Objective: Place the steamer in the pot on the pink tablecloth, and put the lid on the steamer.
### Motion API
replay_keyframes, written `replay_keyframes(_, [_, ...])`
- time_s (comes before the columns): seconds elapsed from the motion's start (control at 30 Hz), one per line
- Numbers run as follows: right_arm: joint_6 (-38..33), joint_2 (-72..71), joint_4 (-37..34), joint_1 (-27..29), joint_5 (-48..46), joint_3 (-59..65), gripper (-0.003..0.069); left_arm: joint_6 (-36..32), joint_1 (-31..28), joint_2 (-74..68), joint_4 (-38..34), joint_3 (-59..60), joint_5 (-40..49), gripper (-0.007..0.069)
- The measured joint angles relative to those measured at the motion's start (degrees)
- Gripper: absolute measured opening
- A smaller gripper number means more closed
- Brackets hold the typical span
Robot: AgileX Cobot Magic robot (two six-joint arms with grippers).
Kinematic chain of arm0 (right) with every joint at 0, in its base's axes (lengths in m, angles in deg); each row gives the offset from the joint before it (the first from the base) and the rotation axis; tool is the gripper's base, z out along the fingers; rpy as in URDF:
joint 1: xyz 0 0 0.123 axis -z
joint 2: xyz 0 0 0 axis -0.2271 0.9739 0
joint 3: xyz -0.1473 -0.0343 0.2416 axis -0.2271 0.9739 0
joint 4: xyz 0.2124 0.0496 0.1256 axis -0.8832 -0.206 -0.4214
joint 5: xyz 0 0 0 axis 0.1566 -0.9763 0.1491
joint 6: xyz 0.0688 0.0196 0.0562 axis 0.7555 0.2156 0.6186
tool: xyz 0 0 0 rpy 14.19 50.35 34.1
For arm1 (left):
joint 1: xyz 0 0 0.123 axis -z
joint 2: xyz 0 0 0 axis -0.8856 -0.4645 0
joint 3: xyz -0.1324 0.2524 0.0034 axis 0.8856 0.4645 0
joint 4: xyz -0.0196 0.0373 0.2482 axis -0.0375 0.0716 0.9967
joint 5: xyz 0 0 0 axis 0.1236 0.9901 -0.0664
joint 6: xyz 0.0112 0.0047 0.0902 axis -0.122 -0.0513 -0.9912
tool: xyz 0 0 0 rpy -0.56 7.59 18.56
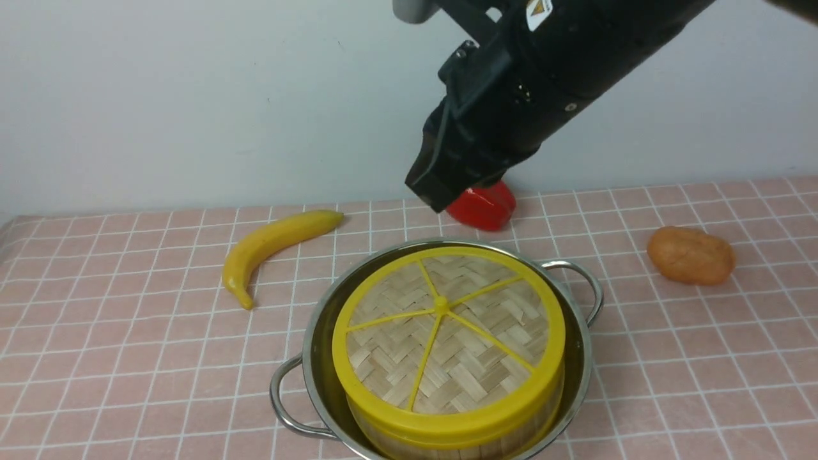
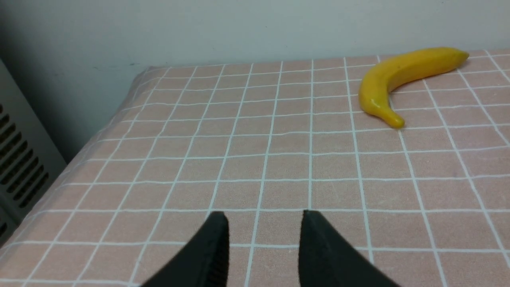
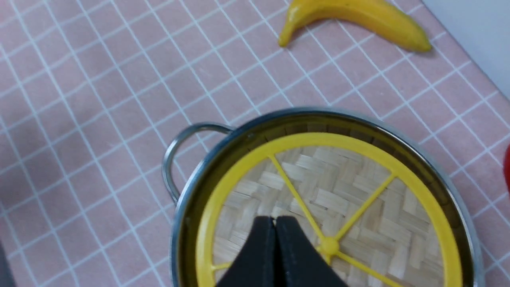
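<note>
The shiny steel pot stands on the pink tablecloth near the front. Inside it sits the steamer; only its bamboo wall shows below the lid. The woven lid with its yellow rim and spokes lies flat on top and hides the steamer's inside. My right gripper is shut and empty, hovering above the lid close to the hub. The right arm reaches in from the upper right. Off to the left, my left gripper is open over bare cloth, holding nothing.
A yellow banana lies left of the pot, also in the left wrist view. A red pepper sits behind the pot, partly under the right arm. An orange potato lies at the right. The table's left edge drops beside a grey vented panel.
</note>
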Motion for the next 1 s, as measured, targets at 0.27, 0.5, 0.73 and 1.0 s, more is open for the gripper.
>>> replay_keyframes(0.27, [0.1,-0.3,-6.1,0.0,0.2,0.6,-0.0004,0.0,0.0,0.0,0.0,0.0,0.0,0.0243])
replay_keyframes(0.5, [-2.4,-16.4,0.6,0.7,8.9,23.9,0.0008,0.0,0.0,0.0,0.0,0.0,0.0,0.0243])
replay_keyframes(0.73, [-1.0,-48.8,-0.4,12.6,32.1,58.7,0.0022,0.0,0.0,0.0,0.0,0.0,0.0,0.0243])
replay_keyframes(1.0, [2.3,-77.5,-1.3,25.9,44.9,80.2,0.0043,0.0,0.0,0.0,0.0,0.0,0.0,0.0243])
